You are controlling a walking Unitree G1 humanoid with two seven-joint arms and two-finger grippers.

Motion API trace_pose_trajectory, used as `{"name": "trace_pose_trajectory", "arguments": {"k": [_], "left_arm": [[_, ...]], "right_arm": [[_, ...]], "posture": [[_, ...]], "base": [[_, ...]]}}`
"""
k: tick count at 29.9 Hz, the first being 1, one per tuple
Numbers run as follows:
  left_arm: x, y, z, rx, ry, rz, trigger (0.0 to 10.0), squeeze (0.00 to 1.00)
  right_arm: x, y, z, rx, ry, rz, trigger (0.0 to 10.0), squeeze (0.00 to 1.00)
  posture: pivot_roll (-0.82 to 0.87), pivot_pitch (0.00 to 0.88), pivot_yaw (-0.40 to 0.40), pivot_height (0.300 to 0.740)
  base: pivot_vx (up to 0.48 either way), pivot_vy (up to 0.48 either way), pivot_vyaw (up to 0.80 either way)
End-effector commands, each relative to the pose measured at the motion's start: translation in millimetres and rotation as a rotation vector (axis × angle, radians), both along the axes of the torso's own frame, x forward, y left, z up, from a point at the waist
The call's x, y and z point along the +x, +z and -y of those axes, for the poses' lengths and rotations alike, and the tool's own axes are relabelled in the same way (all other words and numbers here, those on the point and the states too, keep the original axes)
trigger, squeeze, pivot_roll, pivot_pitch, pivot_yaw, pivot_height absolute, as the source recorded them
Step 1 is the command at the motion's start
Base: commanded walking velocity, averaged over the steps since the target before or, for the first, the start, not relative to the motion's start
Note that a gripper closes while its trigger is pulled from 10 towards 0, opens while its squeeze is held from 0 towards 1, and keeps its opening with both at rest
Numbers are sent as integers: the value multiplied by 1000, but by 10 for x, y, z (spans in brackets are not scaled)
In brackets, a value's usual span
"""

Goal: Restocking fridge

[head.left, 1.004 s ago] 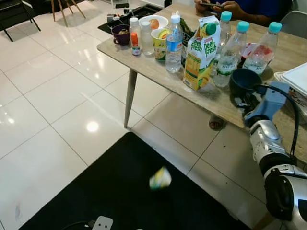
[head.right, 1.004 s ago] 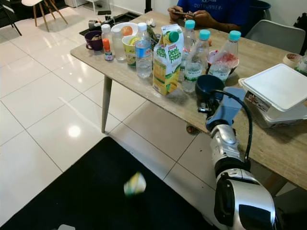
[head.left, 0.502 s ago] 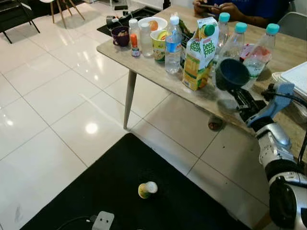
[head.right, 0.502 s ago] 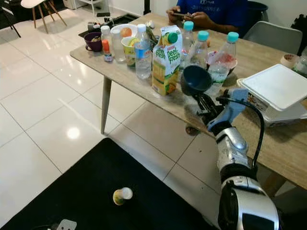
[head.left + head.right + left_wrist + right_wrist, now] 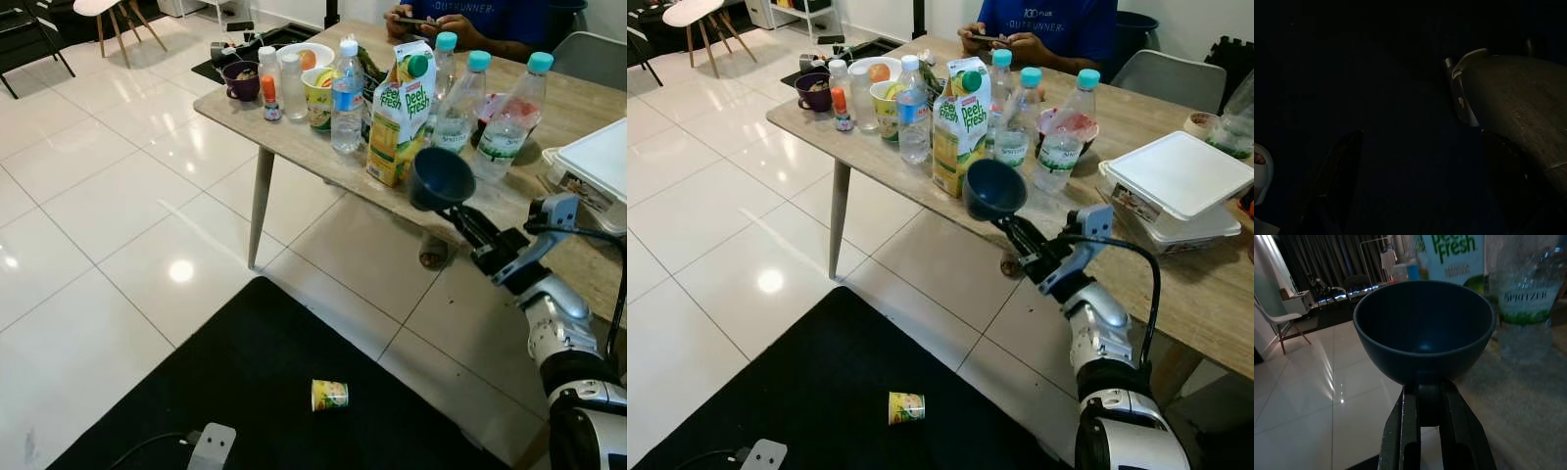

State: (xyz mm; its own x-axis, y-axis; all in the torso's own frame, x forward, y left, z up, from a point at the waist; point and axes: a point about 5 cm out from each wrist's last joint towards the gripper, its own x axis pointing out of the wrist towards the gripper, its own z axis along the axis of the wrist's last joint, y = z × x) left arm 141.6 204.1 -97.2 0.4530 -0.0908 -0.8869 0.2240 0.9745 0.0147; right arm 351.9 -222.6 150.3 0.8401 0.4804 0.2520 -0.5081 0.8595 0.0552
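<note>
My right gripper point(image 5: 455, 211) is shut on the base of a dark blue bowl point(image 5: 441, 178), which it holds up in front of the table's near edge, tilted with its mouth toward me. In the right wrist view the bowl point(image 5: 1424, 328) sits just above the two fingers point(image 5: 1400, 431). A small yellow cup point(image 5: 330, 395) lies on its side on the black mat point(image 5: 235, 362). On the wooden table point(image 5: 313, 147) stand a Peel Fresh juice carton point(image 5: 400, 113) and several water bottles point(image 5: 346, 93). The left wrist view is very dark; two fingers point(image 5: 1342, 171) stand apart.
A purple cup point(image 5: 240, 78), small jars and a white bowl crowd the table's far left end. At the right lies a white box point(image 5: 1181, 176). A person in a blue shirt point(image 5: 1048, 20) sits across the table. The white camera bracket on my left arm shows above the mat.
The right gripper has swung the blue bowl left, out past the edge. The yellow cup dropped, rolled on the mat and now lies still.
</note>
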Motion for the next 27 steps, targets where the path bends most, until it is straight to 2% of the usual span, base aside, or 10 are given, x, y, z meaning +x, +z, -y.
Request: {"name": "trace_pose_trajectory", "arguments": {"k": [1, 5, 9, 12, 18, 19, 20, 21, 22, 27], "left_arm": [[-80, -46, 114, -30, -20, -37, 10000, 0], [-70, -45, 122, -31, -21, -35, 10000, 0], [-69, -45, 130, -32, -21, -35, 10000, 0], [-69, -47, 142, -36, -22, -36, 10000, 0], [-70, -49, 151, -36, -22, -36, 10000, 0], [-70, -49, 151, -35, -20, -35, 10000, 0], [-70, -49, 150, -35, -19, -35, 10000, 0], [-69, -48, 149, -34, -19, -34, 10000, 0], [-69, -48, 149, -34, -19, -34, 10000, 0], [-62, -46, 144, -27, -20, -32, 10000, 0]], "right_arm": [[-15, -28, -40, -11, 22, -8, 0, 0], [-122, -198, -272, -38, 205, -59, 0, 0], [-215, -297, -394, -58, 327, -87, 0, 0], [-446, -503, -551, -106, 538, -161, 0, 0], [-673, -803, -590, -200, 630, -300, 0, 0], [-708, -888, -565, -229, 611, -335, 2431, 0], [-728, -936, -547, -245, 599, -354, 2431, 0], [-754, -1009, -511, -256, 564, -386, 10000, 0], [-754, -1009, -511, -256, 564, -386, 10000, 0], [-817, -1272, -304, -278, 315, -500, 10000, 0]], "posture": [[-8, 86, 26, 740], [-14, 83, 22, 740], [-18, 83, 22, 740], [-24, 85, 21, 740], [-33, 81, 19, 740], [-33, 80, 19, 740], [-33, 80, 19, 740], [-35, 79, 19, 740], [-35, 79, 19, 740], [-41, 73, 17, 740]], "base": [[0, 0, 0], [0, 0, 0], [0, 0, 0], [0, 0, 0], [0, 0, 0], [0, 0, 0], [0, 0, 0], [0, 0, 0], [0, 0, 0], [0, 0, 0]]}}
